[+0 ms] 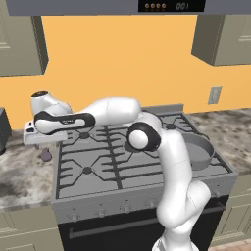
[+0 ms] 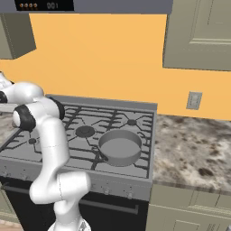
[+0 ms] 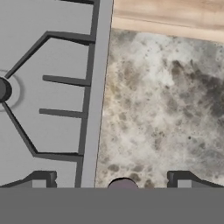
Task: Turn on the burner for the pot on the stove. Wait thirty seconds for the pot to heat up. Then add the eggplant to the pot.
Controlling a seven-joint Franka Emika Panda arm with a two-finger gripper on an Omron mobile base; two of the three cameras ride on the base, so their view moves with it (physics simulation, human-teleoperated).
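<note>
Gripper (image 3: pixel 114 181) open, fingertips (image 3: pixel 43 178) set wide, nothing held between them. Eggplant (image 3: pixel 123 184) lay directly between the two tips and just under the hand, a small dull purple lump on the speckled counter (image 3: pixel 162 113), apparently not touched by either finger, though partly cut off at the lower edge of the hand view. From the left base view, seen as a small purple shape (image 1: pixel 46 155) just below the hand, beside the stove (image 1: pixel 117 162). One fingertip stood over the stove's left edge, the other over the stone. Burner (image 3: pixel 2 89) off to the stove side of the gripper, ringed by dark grate bars. Pot (image 2: pixel 120 147) well apart from the tool, at the far right front of the range, short handle toward the front. Behind: orange wall (image 2: pixel 103 58), olive cabinets (image 2: pixel 198 34), a wall outlet (image 2: pixel 194 100), marbled counter either side of the range.
</note>
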